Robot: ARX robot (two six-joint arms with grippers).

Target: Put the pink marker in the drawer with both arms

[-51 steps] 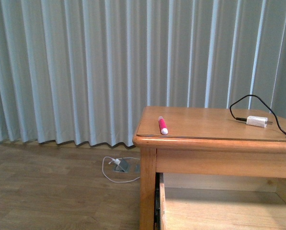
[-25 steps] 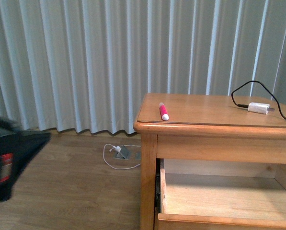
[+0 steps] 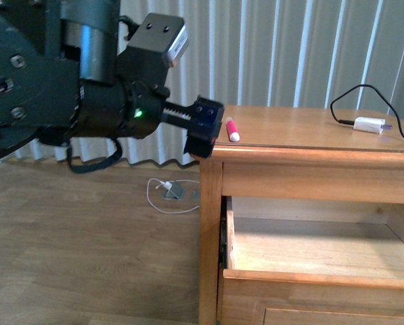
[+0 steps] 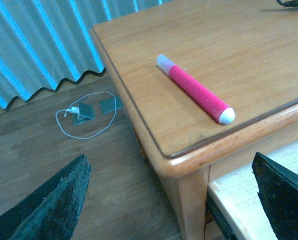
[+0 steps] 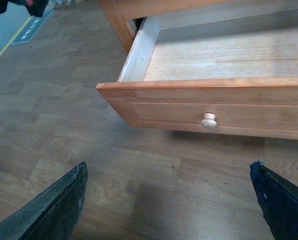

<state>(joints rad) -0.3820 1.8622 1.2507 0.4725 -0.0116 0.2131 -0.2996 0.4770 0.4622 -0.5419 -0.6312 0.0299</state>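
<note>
The pink marker (image 3: pixel 232 128) lies on the nightstand top (image 3: pixel 303 128) near its front left corner, white tip toward the front edge. It also shows in the left wrist view (image 4: pixel 196 95). My left gripper (image 3: pixel 212 128) is open and empty, level with that corner and just left of the marker; in its wrist view (image 4: pixel 171 200) its fingers (image 4: pixel 54 205) straddle the corner post. The upper drawer (image 3: pixel 310 254) is pulled out and empty. My right gripper (image 5: pixel 168 207) is open and empty over the floor in front of the drawer front, facing its round knob (image 5: pixel 208 120).
A white charger plug (image 3: pixel 367 124) with a black cable lies at the right of the top. A white cable and floor socket (image 3: pixel 168 193) lie on the wooden floor left of the nightstand. Grey curtains (image 3: pixel 269 54) hang behind.
My left arm has swung in from the far left up to the nightstand's front left corner. The front view has shifted, showing more of the open drawer. The marker has not moved.
</note>
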